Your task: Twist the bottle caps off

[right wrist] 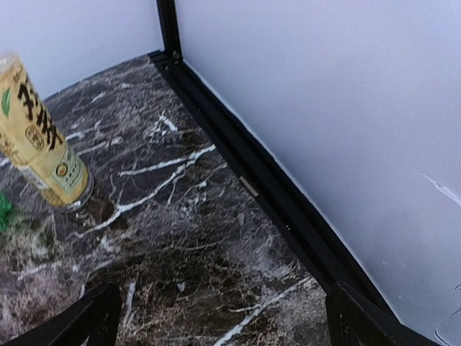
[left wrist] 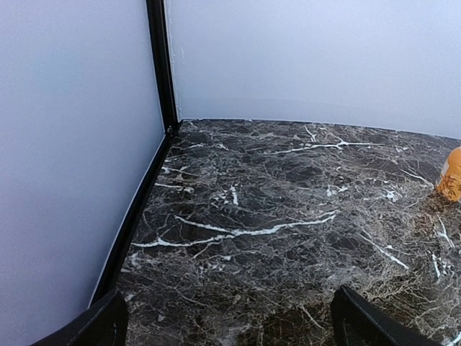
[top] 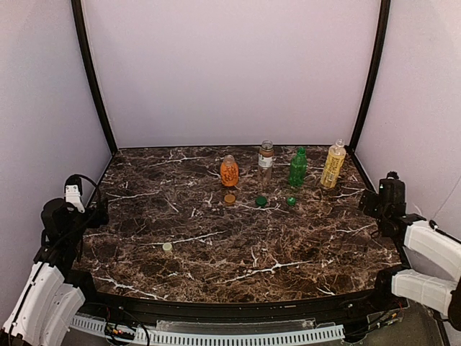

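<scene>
Four bottle caps lie loose on the marble table [top: 216,259]. The tan-gold cap [top: 229,198], the dark green cap [top: 261,201] and the bright green cap [top: 291,201] sit in front of the row of bottles. The pale yellow cap [top: 167,246] lies apart at the near left. My left gripper [top: 92,209] [left wrist: 230,328] hangs open over bare table at the left edge. My right gripper [top: 378,200] [right wrist: 223,328] is open at the right edge, close to the wall. Neither holds anything.
At the back stand an orange bottle [top: 229,171] [left wrist: 450,174], a clear bottle with a brown label [top: 266,163], a green bottle [top: 297,167] and a yellow bottle [top: 333,164] [right wrist: 36,140]. White walls and black frame posts [right wrist: 238,155] enclose the table.
</scene>
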Tool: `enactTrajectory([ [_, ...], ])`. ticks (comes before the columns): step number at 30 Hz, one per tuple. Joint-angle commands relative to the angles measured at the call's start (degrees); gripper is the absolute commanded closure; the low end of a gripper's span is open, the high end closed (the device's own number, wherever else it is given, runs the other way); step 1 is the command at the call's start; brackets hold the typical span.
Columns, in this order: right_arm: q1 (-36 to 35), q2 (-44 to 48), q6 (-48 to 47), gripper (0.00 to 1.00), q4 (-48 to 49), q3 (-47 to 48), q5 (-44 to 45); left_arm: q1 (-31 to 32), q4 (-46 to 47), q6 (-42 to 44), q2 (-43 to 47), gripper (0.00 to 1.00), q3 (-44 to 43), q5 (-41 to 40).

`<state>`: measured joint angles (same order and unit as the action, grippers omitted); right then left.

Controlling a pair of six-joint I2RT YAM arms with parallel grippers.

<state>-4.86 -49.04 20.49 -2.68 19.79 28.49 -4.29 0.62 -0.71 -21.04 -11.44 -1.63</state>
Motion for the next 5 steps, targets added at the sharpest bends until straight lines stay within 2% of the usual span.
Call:
enactTrajectory([
  [1,0.2,0.32,5.24,0.02,6.77,-0.85,8.5,-1.44,-0.27,-1.14,0.53,0.01,0.87,-0.05],
  [5,0.2,-1.2,6.15,0.02,5.65,0.03,9.61,-1.64,0.05,-0.98,0.22,0.01,1.13,1.36],
])
